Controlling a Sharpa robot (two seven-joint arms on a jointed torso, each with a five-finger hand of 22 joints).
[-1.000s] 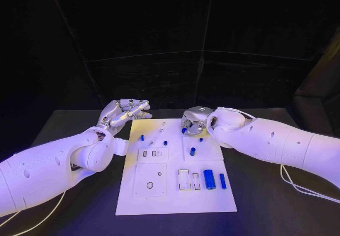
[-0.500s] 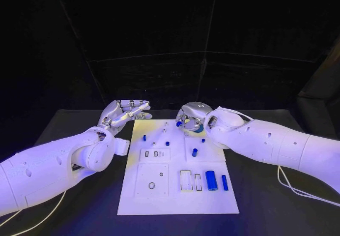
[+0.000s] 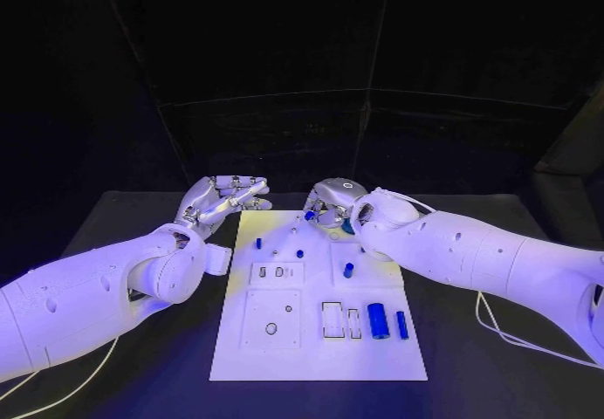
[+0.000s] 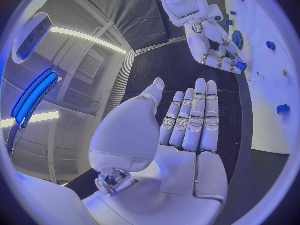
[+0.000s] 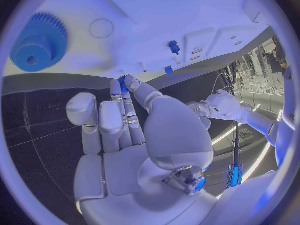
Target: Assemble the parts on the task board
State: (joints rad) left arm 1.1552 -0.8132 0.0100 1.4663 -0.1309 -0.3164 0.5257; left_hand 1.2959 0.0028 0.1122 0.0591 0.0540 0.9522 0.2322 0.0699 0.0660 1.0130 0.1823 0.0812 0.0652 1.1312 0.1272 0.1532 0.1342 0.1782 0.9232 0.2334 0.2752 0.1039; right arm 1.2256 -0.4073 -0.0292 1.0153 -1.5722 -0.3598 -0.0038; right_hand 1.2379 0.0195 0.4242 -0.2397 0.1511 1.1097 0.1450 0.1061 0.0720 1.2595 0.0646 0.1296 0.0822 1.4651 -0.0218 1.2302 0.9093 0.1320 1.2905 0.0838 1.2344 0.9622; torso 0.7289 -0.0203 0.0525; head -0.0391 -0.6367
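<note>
The white task board (image 3: 315,349) is lying lengthwise on the black desk (image 3: 504,367), running away from the robot. The right hand (image 3: 330,205) is pinching a small blue part (image 5: 123,83) over the board's far end; the right wrist view is revealing a blue gear (image 5: 37,42) beyond its fingers. The left hand (image 3: 221,199) is hovering beside the board's far left corner, fingers close together, holding nothing.

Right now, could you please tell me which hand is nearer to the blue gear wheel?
The right hand: it hovers over the white task board's far edge, beside the blue gear. The left hand is off the board's far-left corner.
</note>
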